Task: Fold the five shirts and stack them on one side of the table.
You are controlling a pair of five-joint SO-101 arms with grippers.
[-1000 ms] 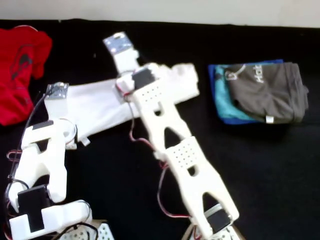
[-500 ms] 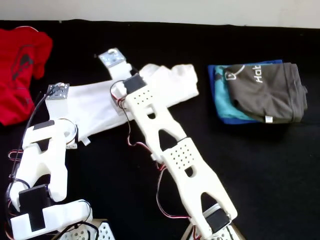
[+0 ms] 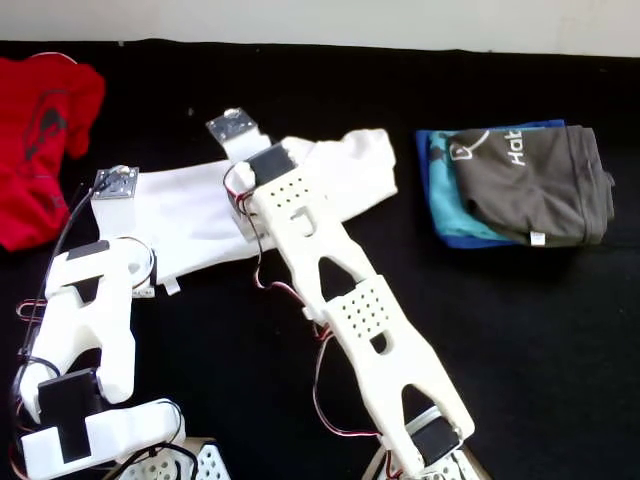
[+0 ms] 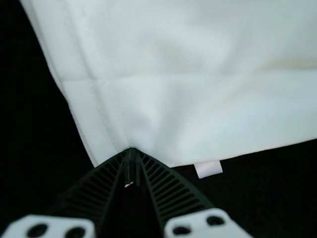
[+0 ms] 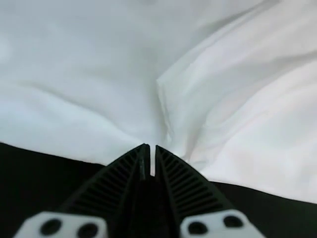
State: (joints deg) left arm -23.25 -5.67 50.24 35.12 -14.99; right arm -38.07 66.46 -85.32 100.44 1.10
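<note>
A white shirt (image 3: pixel 190 215) lies partly folded across the black table (image 3: pixel 520 330), left of centre. My left gripper (image 4: pixel 131 153) is shut on the shirt's hemmed corner (image 4: pixel 106 148), near a small white tag (image 4: pixel 208 169). In the high view the left arm (image 3: pixel 95 300) stands at the shirt's left end. My right gripper (image 5: pixel 148 151) is shut on a fold at the shirt's (image 5: pixel 99 74) edge; the right arm (image 3: pixel 330 270) lies across the shirt's middle. Red shirt (image 3: pixel 40 130) lies crumpled at far left. A stack of folded shirts (image 3: pixel 530 180), grey on teal and blue, sits at right.
The table's far edge meets a pale wall (image 3: pixel 320 20). Red wires (image 3: pixel 320 350) hang beside the right arm. Black cloth lies bare between the white shirt and the stack, and along the front right.
The right gripper has come a little toward the front and left, drawing the white shirt's near edge with it. The left arm has kept still.
</note>
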